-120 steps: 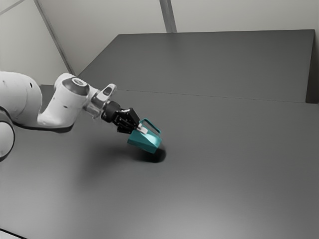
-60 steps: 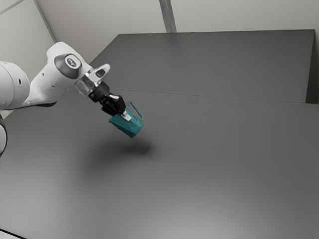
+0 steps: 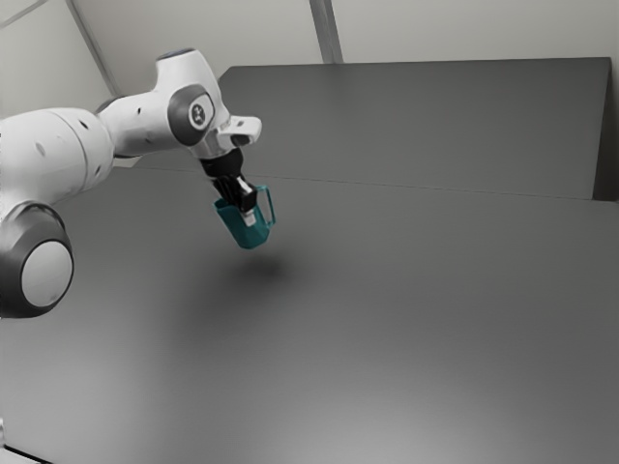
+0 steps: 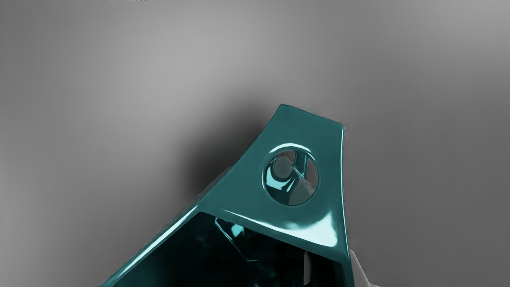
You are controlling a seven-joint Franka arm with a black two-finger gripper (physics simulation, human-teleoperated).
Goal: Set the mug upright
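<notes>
Black two-finger hand (image 3: 249, 215): pinching shiny blue-green mug's (image 3: 236, 228) side | Mug: over grey worktop (image 3: 406, 319), exterior view's left, mouth mostly up, a bit tipped | Left to do, I think: straighten, put down

Ext. view: a dk. gray table (image 3: 435, 319) is crossed by a thin seam (image 3: 435, 188) toward its far edge, w/ a darker side face (image 3: 606, 145) seen at the ext. view's right. Behind the far edge, a pale wall (image 3: 474, 29) is divided by a gray strip (image 3: 327, 31).
</notes>
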